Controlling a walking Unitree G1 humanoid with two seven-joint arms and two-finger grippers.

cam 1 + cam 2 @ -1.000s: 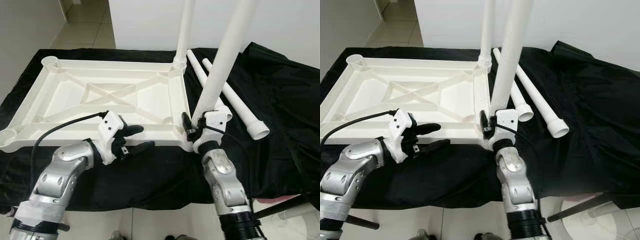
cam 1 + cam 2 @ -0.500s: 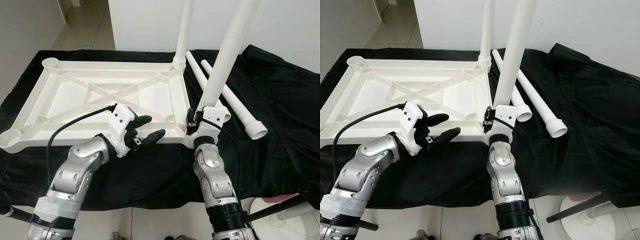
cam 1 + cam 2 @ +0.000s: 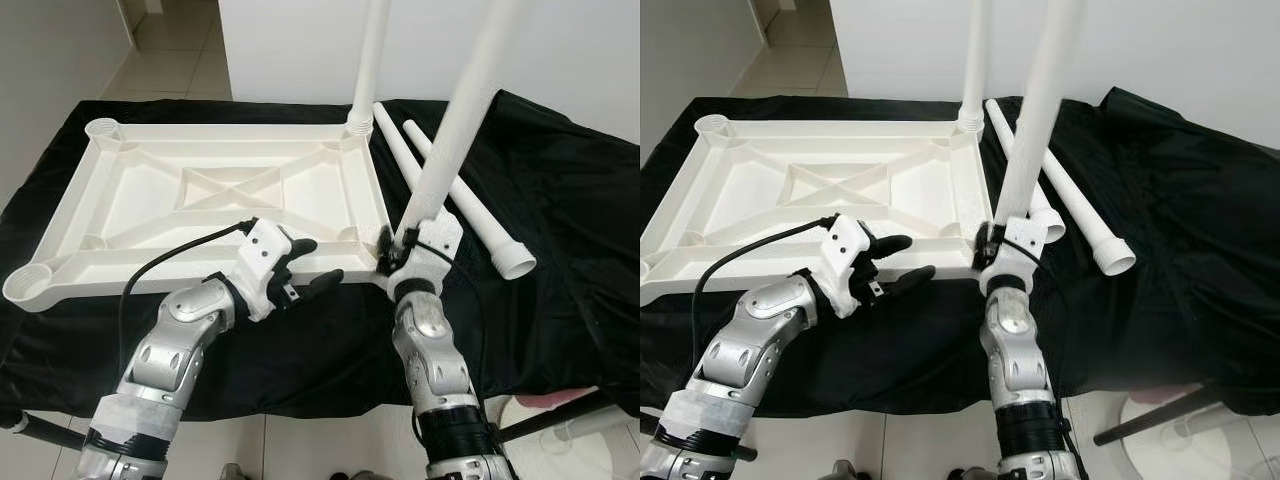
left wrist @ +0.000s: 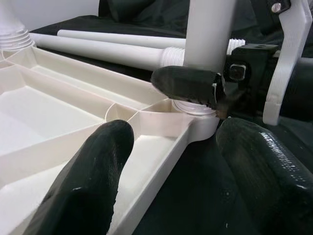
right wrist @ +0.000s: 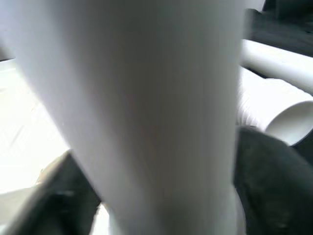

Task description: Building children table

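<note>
The white table leg you are working with is standing nearly upright, leaning a little toward the robot's right as it rises, with its lower end sitting at the near right corner socket of the upturned tabletop, which is lying ribs-up on the black cloth. Your right gripper is clenching that leg just above the socket, so the leg's long axis is running straight up from the grip, and the seating push, by my reading, has to travel down that axis. The right forearm is reaching up from below with its wrist pressed close against the tube. Your left gripper is nearer the tabletop's front rail than the leg, hovering spread apart beside it and pointing across at the corner. From the left wrist view its fingers are straddling the rail without touching. Another leg is already standing in the far right corner, and two spare legs are lying on the cloth to the right.
</note>
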